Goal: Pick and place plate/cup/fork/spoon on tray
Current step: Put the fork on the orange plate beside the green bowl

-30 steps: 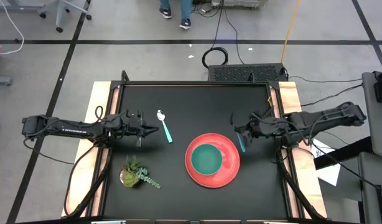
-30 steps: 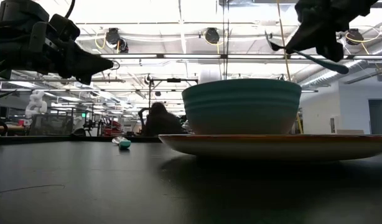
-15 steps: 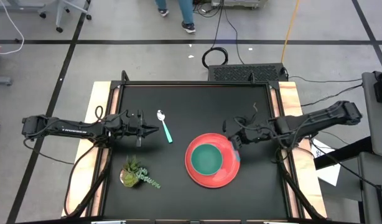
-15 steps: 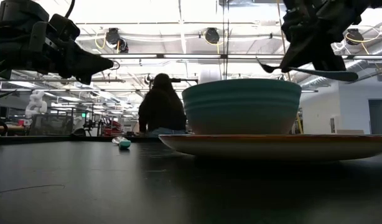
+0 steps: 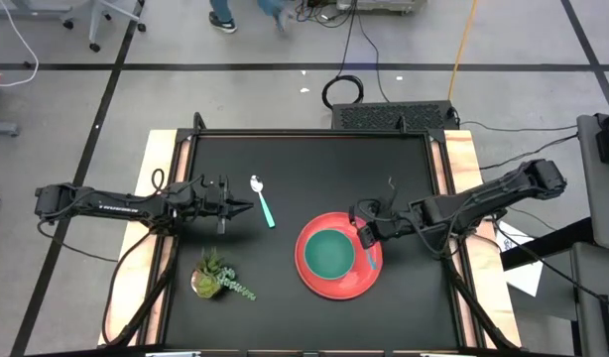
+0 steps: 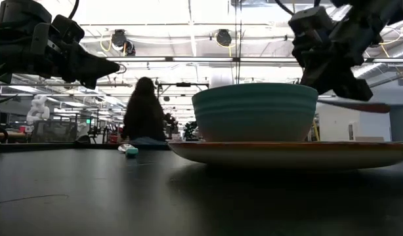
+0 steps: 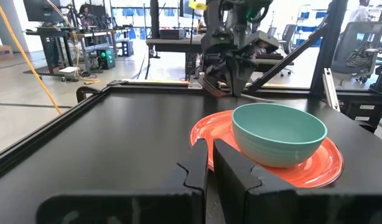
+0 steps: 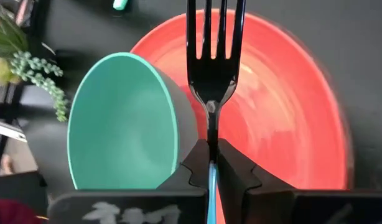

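The coral-red tray lies on the black table with the teal-green cup standing on it. My right gripper hovers over the tray's right part, beside the cup, shut on the fork. The tines reach out over the tray. The spoon lies flat on the table at the far left of the tray. My left gripper is shut and empty, in the air just left of the spoon. My right gripper pinches the fork between its two fingers at the thin neck, where the metal meets the light-blue handle. The fork lies across the fingers, tines toward the table's far edge. It is lifted clear, nearly level, a little above the tray's rim.
A small potted plant stands near the table's left front corner. Wooden boards flank the black tabletop. A person walks in the room beyond the far edge.
My right gripper has gone from the table's right edge toward the left and down, over the tray's right part, carrying the fork. The fork has come lower, close above the tray beside the cup. The left arm has kept still.
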